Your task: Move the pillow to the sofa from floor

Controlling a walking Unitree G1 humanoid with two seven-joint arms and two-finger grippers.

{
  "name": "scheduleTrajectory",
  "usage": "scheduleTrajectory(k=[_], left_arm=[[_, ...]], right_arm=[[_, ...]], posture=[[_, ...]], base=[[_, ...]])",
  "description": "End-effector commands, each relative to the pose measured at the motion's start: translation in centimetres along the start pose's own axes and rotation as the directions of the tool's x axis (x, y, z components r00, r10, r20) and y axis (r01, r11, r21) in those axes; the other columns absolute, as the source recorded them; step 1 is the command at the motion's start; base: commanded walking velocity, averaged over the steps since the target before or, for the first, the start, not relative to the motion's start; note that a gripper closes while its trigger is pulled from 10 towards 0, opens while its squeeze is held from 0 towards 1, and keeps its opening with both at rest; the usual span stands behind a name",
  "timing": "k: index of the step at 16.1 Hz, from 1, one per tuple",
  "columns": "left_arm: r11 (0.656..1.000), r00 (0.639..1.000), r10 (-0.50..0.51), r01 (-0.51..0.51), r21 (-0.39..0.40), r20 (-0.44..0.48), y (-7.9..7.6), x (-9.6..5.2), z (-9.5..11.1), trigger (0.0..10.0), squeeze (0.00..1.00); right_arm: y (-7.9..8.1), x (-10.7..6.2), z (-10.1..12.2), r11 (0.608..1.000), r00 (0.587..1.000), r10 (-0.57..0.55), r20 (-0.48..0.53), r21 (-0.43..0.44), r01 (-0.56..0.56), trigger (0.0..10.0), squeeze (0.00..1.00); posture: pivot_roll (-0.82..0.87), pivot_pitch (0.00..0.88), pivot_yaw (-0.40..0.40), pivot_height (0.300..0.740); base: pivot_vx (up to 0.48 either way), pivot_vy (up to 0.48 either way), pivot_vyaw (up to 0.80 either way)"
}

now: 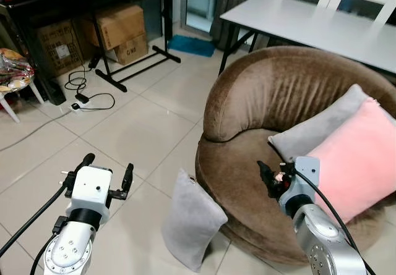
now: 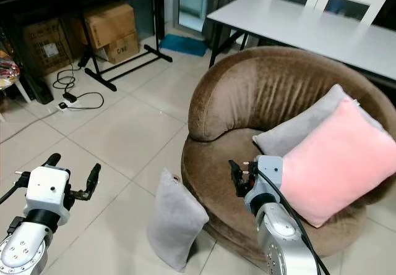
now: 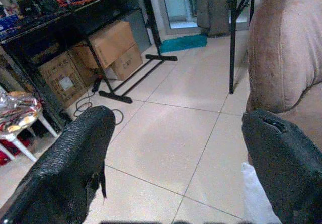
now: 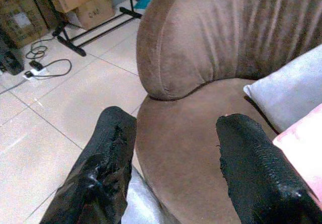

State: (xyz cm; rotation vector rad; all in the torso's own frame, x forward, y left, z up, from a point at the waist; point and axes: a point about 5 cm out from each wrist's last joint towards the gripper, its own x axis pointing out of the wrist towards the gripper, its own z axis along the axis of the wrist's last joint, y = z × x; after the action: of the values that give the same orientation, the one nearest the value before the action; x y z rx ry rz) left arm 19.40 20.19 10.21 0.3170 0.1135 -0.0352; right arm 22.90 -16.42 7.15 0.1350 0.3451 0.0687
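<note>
— So, where is the grey pillow (image 1: 192, 220) that has to be moved?

— It stands on its edge on the tiled floor (image 1: 130, 133), leaning against the front of the round brown sofa (image 1: 272, 96), touching its base.

— And what lies on the sofa itself?

— Two cushions rest against its backrest on the robot's right side: a second grey pillow (image 1: 322, 126) behind, and a pink pillow (image 1: 356, 160) in front of it, overlapping it. The seat area nearer the sofa's front is bare brown fabric.

— Where are the grippers relative to the sofa?

— The left gripper (image 1: 106, 173) hovers above the floor, well apart from the sofa's front and to the left of the leaning pillow. Its fingers (image 3: 65, 168) are spread wide and grasp nothing. The right gripper (image 1: 267, 177) hangs over the sofa's seat near its front rim, just beside the pink pillow. Its fingers (image 4: 108, 168) are also parted, released, with the sofa seat visible between them.

— What stands around the sofa?

— Behind it is a white table (image 1: 309, 21) on black legs. Farther off to the sofa's left are cardboard boxes (image 1: 117, 31) under a dark rack (image 1: 133, 59), a black cable with a power strip (image 1: 83, 99) on the floor, and a teal mat (image 1: 190, 45) by the doorway.
</note>
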Motion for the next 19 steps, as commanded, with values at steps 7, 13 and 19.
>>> scheduleTrajectory(k=[7,13,19], left_arm=[[1.000,1.000,-0.017,0.017,0.004,0.008,-0.3,0.2,0.2,10.0,0.00],[0.999,0.999,-0.024,0.023,0.033,0.022,-0.5,0.2,0.1,10.0,0.00],[0.999,0.999,-0.010,0.008,0.035,0.046,-0.4,0.6,0.3,10.0,0.00]], right_arm=[[-1.2,0.6,0.5,0.995,0.997,-0.079,0.014,-0.052,0.080,10.0,0.00],[-2.1,0.5,0.3,0.991,0.993,-0.120,0.021,-0.061,0.121,10.0,0.00],[-1.6,0.5,0.5,0.995,0.995,-0.091,0.040,-0.028,0.092,10.0,0.00]], posture=[[-0.02,0.000,-0.054,0.740],[-0.03,0.000,-0.053,0.740],[-0.03,0.000,-0.051,0.676]], base=[[0.265,0.000,0.29],[0.040,0.000,0.00],[0.000,0.000,0.00]])
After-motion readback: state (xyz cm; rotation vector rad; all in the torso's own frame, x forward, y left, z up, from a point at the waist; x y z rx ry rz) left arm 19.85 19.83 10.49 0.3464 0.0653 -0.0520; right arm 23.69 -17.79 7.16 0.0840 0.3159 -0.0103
